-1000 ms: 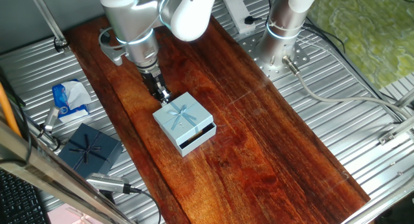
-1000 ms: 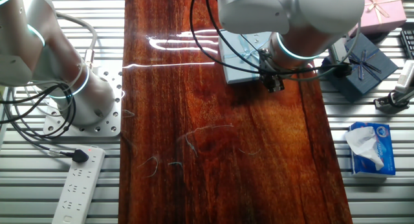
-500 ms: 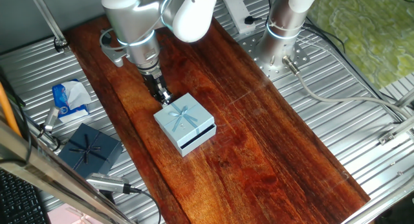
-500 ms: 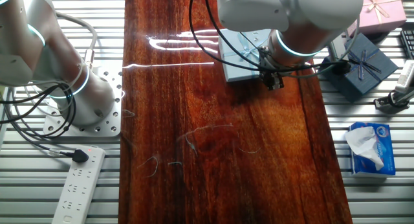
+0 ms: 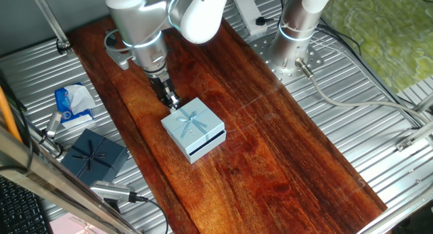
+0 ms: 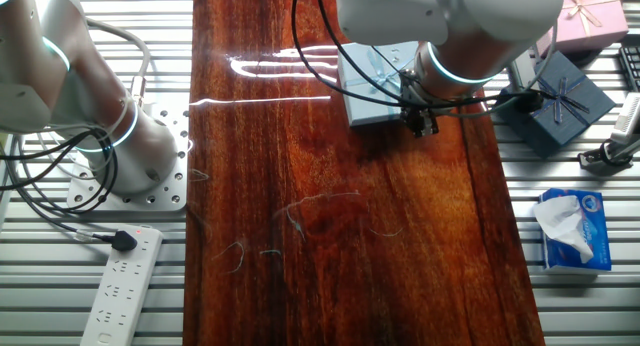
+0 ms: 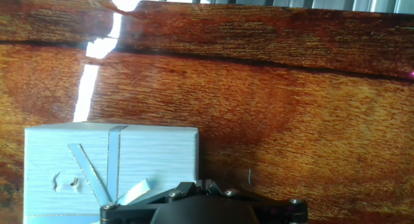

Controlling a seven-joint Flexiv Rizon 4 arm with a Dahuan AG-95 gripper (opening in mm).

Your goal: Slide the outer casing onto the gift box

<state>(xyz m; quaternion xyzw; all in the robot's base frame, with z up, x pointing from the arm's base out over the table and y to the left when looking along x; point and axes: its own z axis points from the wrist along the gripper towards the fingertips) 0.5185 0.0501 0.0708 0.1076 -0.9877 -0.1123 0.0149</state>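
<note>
At the near left of one fixed view, a dark navy box (image 5: 95,155) with a bow sits on the metal frame (image 5: 47,78) beside the wooden board (image 5: 270,153); its inside is hidden by its lid. Just beyond it lies a tissue pack (image 5: 71,104) with white tissue spilling from its top.

Near the middle of the board rests the outer casing (image 5: 193,127), light blue with a pale ribbon bow on top. The gift box (image 5: 208,143) sits almost entirely within it: only a thin dark slot and a pale edge show at the casing's near right side, and nothing of the tray's contents can be seen. Compared with a second ago, that dark slot looks slightly narrower and the casing lies a touch further toward the near right.

The gripper (image 5: 170,102) stands at the casing's far left side, its tip right at the casing's edge; whether it actually touches cannot be told. The fingers appear drawn together with nothing between them, and the hand view shows only the dark gripper body (image 7: 204,208) beside the casing (image 7: 110,169), so the jaws' state cannot be told for sure. The gripper sits marginally nearer the casing than before.

Far off, in the other fixed view, a pink box (image 6: 590,11) with a bow rests on the frame.
</note>
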